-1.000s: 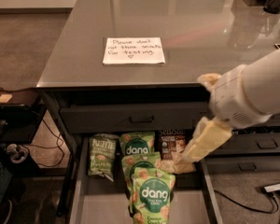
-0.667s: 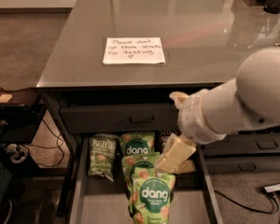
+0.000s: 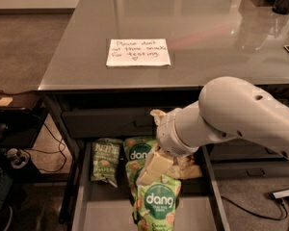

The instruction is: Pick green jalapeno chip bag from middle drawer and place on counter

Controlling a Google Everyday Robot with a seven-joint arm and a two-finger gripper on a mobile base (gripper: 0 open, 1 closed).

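The green jalapeno chip bag [image 3: 106, 160], dull olive with white "Kettle" lettering, lies at the back left of the open middle drawer [image 3: 106, 215]. My gripper [image 3: 151, 170] hangs from the big white arm [image 3: 231, 114] low over the drawer's middle. It sits above the dang pouches, to the right of the Kettle bag and apart from it. The counter [image 3: 192, 28] above is glossy grey and bears a white handwritten note [image 3: 138, 52].
Three bright green dang pouches [image 3: 159, 203] lie in the drawer's middle, one behind the other. A pale snack bag [image 3: 189, 167] shows under the arm. A dark side table [image 3: 14, 105] and cables stand at left. A power strip [image 3: 285, 194] lies on the floor at right.
My arm has swung left across the drawer front. The gripper has moved from the drawer's right side to over the dang pouches, closer to the Kettle bag.
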